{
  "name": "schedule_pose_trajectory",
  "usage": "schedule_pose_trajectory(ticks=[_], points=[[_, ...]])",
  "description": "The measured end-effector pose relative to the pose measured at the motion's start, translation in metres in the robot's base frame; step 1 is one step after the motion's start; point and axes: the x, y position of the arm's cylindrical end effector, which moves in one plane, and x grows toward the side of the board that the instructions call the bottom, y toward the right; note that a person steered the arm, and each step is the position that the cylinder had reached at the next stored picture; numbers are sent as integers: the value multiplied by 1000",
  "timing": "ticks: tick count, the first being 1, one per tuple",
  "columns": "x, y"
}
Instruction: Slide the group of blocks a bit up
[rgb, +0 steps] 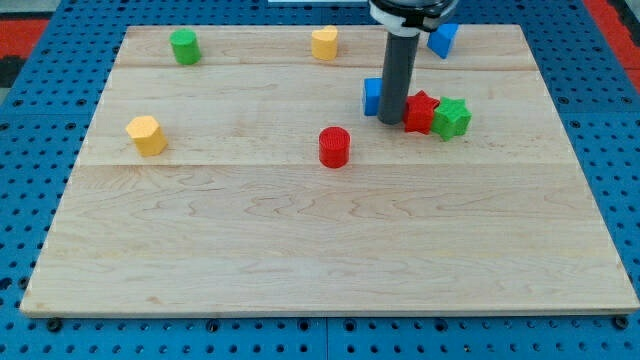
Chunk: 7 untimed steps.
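Wooden worktop (300, 250) carried the group: blue block (372, 96), red star block (421, 111), green star block (452, 118). My tip (391, 122) stood between blue and red; no jaws existed. Pushing upward from there risked splitting the group.

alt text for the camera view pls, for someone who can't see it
My tip rests on a wooden board between a blue block and a red star block touching a green star block. Scattered elsewhere: red cylinder, two yellow blocks, green cylinder, another blue block.
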Motion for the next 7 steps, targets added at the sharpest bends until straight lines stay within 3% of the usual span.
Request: schedule_pose_trajectory(ticks=[2, 3, 5, 6, 7], points=[[0, -22], [33, -22], [89, 31], [77, 113], [60, 118]])
